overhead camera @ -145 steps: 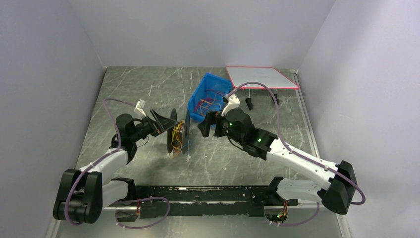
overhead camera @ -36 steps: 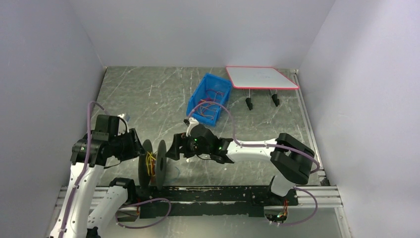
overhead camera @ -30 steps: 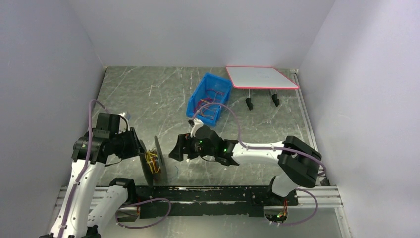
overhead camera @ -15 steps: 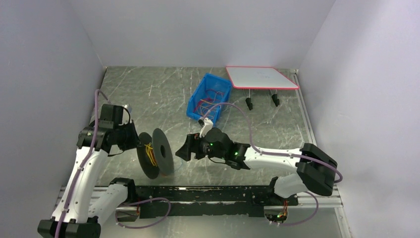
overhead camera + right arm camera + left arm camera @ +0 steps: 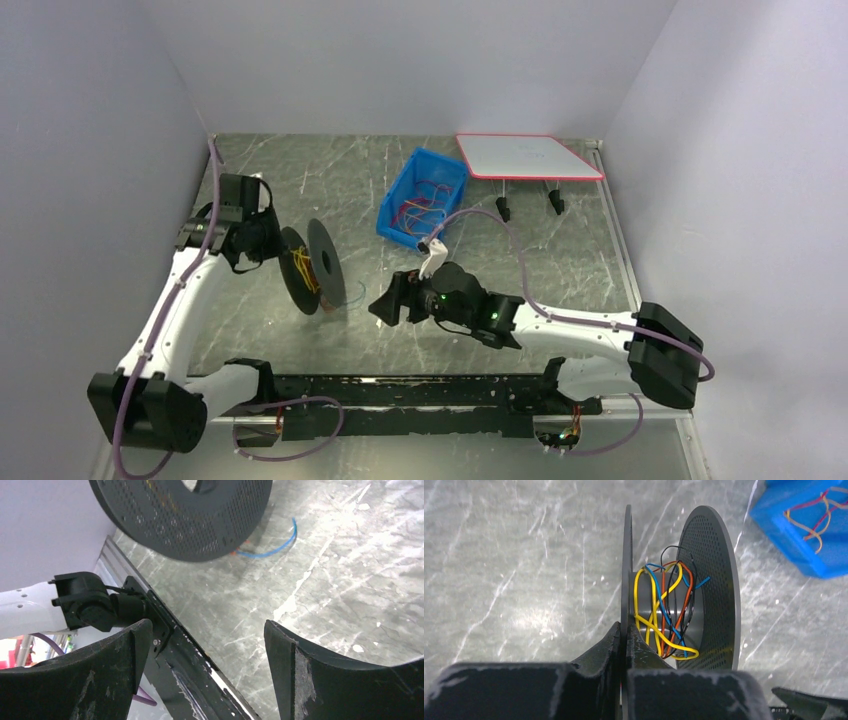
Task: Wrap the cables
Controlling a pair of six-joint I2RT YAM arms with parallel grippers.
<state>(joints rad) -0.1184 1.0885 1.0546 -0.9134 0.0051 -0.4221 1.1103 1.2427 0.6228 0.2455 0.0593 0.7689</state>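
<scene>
A dark, scratched table (image 5: 290, 175) filled the overhead view, walled in pale grey. At its far side a white board with a red rim (image 5: 525, 155) stood on short legs, and beside it sat a blue bin (image 5: 393, 200) holding a loose tangle of red and orange cables. Left of centre, a dark grey spool (image 5: 324, 262) stood on edge. The left pincer (image 5: 624, 635) was clamped together on the rim of its near flange. The right pincer (image 5: 207, 627) hung near the spool with its jaws wide apart and nothing between them. More cables (image 5: 663, 610) lay slackly looped round the spool's hub. These wires looked light, limp and a little springy, likely to slide off the hub, so a free end seemed the best place to grip. The spool looked stiff and was best held by a flange. Only the left wrist view showed the wound colours of yellow, orange, blue and black, with ends poking out. The right wrist view showed a stray blue wire (image 5: 280, 547) lying on the table under the spool.
</scene>
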